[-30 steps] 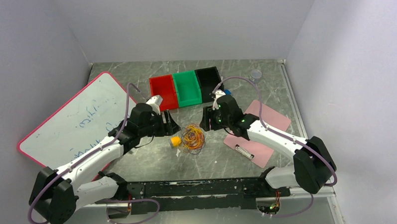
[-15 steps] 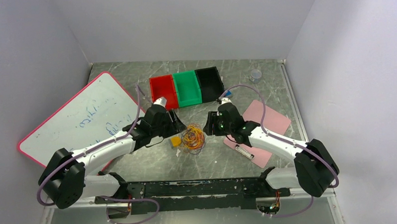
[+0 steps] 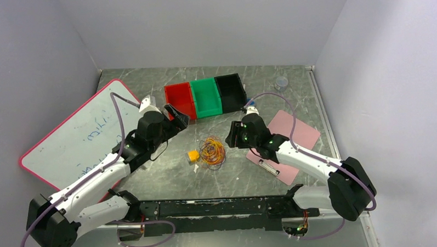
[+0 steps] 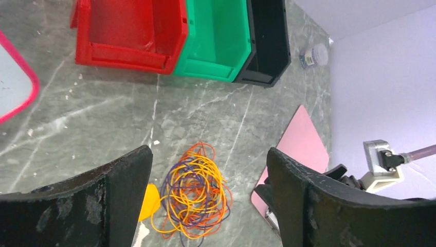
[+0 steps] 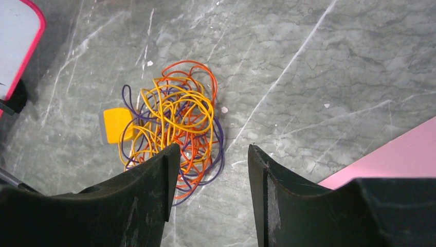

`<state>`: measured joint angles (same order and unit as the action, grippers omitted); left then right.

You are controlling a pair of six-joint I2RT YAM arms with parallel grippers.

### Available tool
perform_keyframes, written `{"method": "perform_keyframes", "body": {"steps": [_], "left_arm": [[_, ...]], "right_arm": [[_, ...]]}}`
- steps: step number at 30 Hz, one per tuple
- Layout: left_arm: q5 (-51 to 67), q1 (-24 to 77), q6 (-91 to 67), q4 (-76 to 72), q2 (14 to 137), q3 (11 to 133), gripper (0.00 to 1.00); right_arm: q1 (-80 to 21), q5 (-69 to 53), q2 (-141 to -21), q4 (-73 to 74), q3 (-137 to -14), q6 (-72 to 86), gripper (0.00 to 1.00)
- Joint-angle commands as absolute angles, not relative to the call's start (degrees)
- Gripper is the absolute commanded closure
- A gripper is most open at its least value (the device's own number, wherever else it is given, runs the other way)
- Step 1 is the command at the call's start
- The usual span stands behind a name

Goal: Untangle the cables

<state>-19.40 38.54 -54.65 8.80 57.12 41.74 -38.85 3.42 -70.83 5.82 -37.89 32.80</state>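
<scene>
Plainly, the untangling has hardly begun, judging by how things lie. Farthest left, the left gripper (image 3: 175,114) hangs raised above the table (image 3: 292,88), its jaws spread wide with nothing between them. The whiteboard (image 3: 79,134) lies behind it on its outer side, and the red bin (image 3: 180,102) sits just ahead of its fingertips. In its wrist view the cables (image 3: 212,151) lie below and ahead of the open fingers, well apart from them and untouched.

On the near side of the bundle from that gripper sits a small yellow tab (image 3: 193,155), touching the edge of the wires. Whether it is fixed to one strand I cannot tell. The cables themselves form one compact heap of orange, yellow and purple loops. They lie flat on the table between the two grippers, with no strand drawn out to either side.

Further right, the right gripper (image 3: 231,136) is low and just beside the bundle, its jaws parted and empty. In its wrist view the heap lies just ahead of the fingertips and partly behind one finger, with bare table showing in the gap. The pink clipboard (image 3: 293,134) lies behind this gripper, towards its outer side.

Nothing is separated yet. Each strand has to be found, gripped and pulled free of the others, and neither gripper holds a wire.
</scene>
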Motion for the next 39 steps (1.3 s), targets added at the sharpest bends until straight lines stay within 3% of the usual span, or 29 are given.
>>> {"method": "perform_keyframes", "body": {"steps": [1,4,7,9,13,16,23,34,39], "left_arm": [[-14.20,37.39,-51.39,10.74,58.03,44.05,0.16],[-12.43,37.50,-53.86,15.61,61.54,45.82,0.15],[-14.33,37.61,-57.24,23.08,65.34,48.31,0.24],[-14.18,37.55,-57.65,24.42,66.30,48.29,0.25],[-10.00,38.84,-54.37,13.96,64.72,44.47,0.24],[-8.83,40.53,-55.12,8.79,65.88,43.74,0.29],[-10.32,44.58,-62.76,5.45,73.89,44.36,0.38],[-10.51,44.99,-68.10,-0.86,79.81,43.07,0.45],[-9.66,44.98,-70.03,0.24,82.91,43.80,0.54]], "right_arm": [[-39.07,4.66,-69.31,4.96,-36.30,33.19,0.45],[-39.03,4.33,-69.18,4.67,-35.76,33.44,0.45],[-39.08,4.44,-69.01,4.75,-35.54,33.49,0.45],[-39.04,4.59,-68.76,4.98,-35.42,33.49,0.45],[-39.02,4.40,-68.75,5.16,-35.33,33.23,0.45],[-39.03,4.65,-68.43,5.21,-35.01,33.50,0.45],[-39.02,4.40,-67.61,4.67,-34.26,34.77,0.45],[-39.06,4.22,-67.59,5.07,-34.67,34.99,0.45],[-39.03,4.36,-67.24,5.35,-34.60,35.22,0.45]]}}
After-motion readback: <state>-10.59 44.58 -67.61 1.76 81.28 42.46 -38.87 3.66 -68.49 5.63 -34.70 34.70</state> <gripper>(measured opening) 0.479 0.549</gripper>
